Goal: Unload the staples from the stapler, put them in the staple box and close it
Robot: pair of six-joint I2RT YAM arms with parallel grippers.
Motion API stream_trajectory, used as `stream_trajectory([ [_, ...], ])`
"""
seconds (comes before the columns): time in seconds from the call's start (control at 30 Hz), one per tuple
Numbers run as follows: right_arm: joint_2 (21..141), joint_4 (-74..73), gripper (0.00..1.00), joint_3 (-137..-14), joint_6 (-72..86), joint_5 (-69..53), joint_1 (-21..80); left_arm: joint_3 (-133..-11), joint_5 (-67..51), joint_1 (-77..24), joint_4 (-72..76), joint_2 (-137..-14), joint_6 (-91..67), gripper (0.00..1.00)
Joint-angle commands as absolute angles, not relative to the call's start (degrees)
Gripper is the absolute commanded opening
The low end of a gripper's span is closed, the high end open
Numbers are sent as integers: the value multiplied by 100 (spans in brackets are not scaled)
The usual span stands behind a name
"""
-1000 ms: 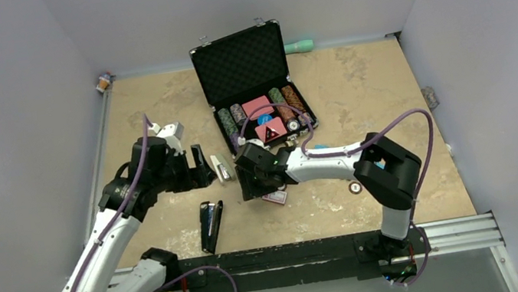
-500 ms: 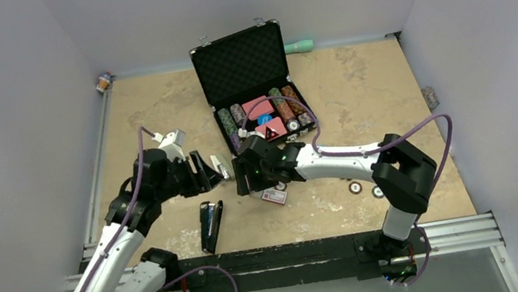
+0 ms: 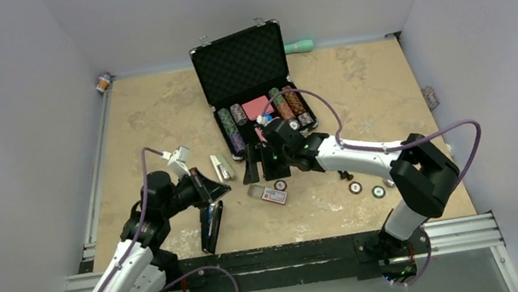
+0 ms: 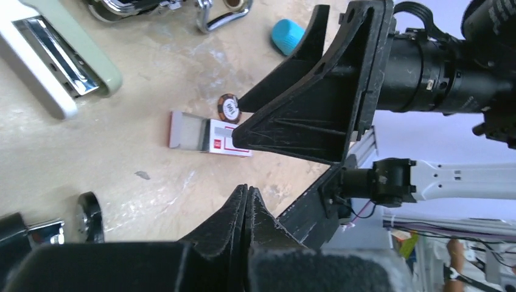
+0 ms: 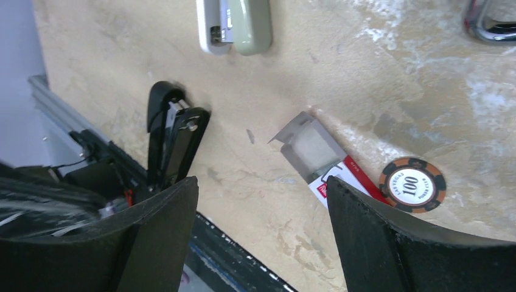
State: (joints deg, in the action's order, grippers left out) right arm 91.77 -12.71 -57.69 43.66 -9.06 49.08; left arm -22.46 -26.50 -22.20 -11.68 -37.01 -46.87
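Black stapler (image 5: 173, 143) lying partly open on tabletop (image 3: 387, 88) near front rail, seen whole from right wrist and from above. Left pincer (image 4: 246, 198) pressed together beside it; right pincer (image 5: 261, 225) spread apart near staple box (image 5: 328, 161).

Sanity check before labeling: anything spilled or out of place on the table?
Yes. Loose poker chips lie on the table near the staple box, outside the open case. The box's tray is slid partly out.

Poker chip (image 5: 412, 184): "100", rim text probably "Las Vegas Poker Club". Staple box (image 5: 316, 155) print illegible.
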Motion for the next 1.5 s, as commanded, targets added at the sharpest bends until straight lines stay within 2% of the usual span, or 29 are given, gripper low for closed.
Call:
stream_trajectory([
  [0.0, 8902, -768, 81, -5638, 4290, -1812, 4828, -1482, -3186, -2197, 775, -3443, -5603, 0],
  [0.07, 8851, -660, 97, -5556, 4377, -2033, 4789, -1119, -3218, -2196, 1293, -3376, -5894, 0],
  [0.1, 8819, -610, 99, -5514, 4419, -2117, 4764, -977, -3225, -2197, 1477, -3344, -5998, 0],
  [0.47, 8699, -52, 99, -5220, 4600, -2857, 4654, -416, -3043, -2192, 2537, -4021, -6380, 0],
  [0.6, 8675, 538, 99, -5011, 4798, -3313, 4636, -333, -3107, -2201, 3285, -4688, -6548, 0],
  [1.17, 9047, 635, 99, -4973, 4719, -3176, 4640, -479, -3454, -2537, 6586, -7684, -7172, 0],
  [1.33, 9245, 659, 99, -4968, 4677, -3140, 4641, -410, -3579, -2570, 7948, -8723, -7410, 0],
  [1.47, 9323, 664, 99, -4949, 4659, -3077, 4640, -539, -3561, -2695, 8145, -9077, -7444, 0],
])
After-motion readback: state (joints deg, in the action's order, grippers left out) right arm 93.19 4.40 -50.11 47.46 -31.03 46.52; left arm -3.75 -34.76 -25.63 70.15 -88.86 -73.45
